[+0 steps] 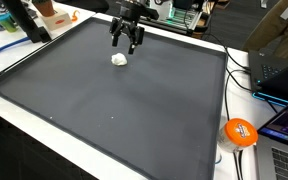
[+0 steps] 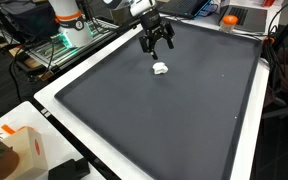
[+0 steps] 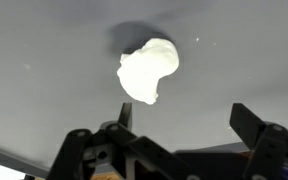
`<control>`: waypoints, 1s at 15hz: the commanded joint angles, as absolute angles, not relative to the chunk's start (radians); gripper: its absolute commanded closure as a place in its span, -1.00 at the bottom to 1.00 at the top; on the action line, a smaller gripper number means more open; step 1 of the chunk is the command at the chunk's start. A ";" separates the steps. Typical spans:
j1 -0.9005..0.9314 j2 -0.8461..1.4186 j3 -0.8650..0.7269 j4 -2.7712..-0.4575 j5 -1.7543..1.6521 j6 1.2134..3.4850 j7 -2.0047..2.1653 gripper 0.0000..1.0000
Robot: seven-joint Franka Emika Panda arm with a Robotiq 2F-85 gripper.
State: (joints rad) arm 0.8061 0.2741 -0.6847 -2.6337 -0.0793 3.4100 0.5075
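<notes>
**Inspector:** Starting nearest the wrist. What is the black two-finger gripper (image 3: 184, 120) doing?

**Operator:** It is hovering with its fingers spread wide apart and nothing between them. The small white crumpled lump (image 3: 149, 70) is lying just ahead of the fingertips in the wrist view. It is sitting towards one finger and not midway between them.

**Inspector:** Is there any contact?

**Operator:** None is showing. In both exterior views the gripper (image 1: 127, 42) is hanging above the lump (image 1: 120, 59), clear of it and slightly off to one side.

**Inspector:** Then my judgement is that centring is the point needing care. The fingers should be straddling the lump evenly before any lowering, or one finger may nudge it away.

**Operator:** Agreed. The lump looks light and irregular, so I am expecting it to slide or roll at a touch.

**Inspector:** And the surface under it?

**Operator:** It is resting on the large dark grey rubbery mat (image 2: 174, 120), towards the mat's far edge. The fingertips should be coming down close to the mat without pressing into it.

**Inspector:** Further out?

**Operator:** The white table border (image 2: 81, 140) is framing the mat. A round orange object (image 1: 240, 132) is sitting on it, well apart from the gripper.
</notes>
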 commanded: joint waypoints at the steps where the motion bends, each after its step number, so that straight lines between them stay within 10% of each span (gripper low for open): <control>1: 0.847 0.284 -0.711 -2.640 -0.054 3.409 0.502 -1.00; 15: 0.938 0.384 -0.753 -2.678 0.051 3.513 0.536 -1.00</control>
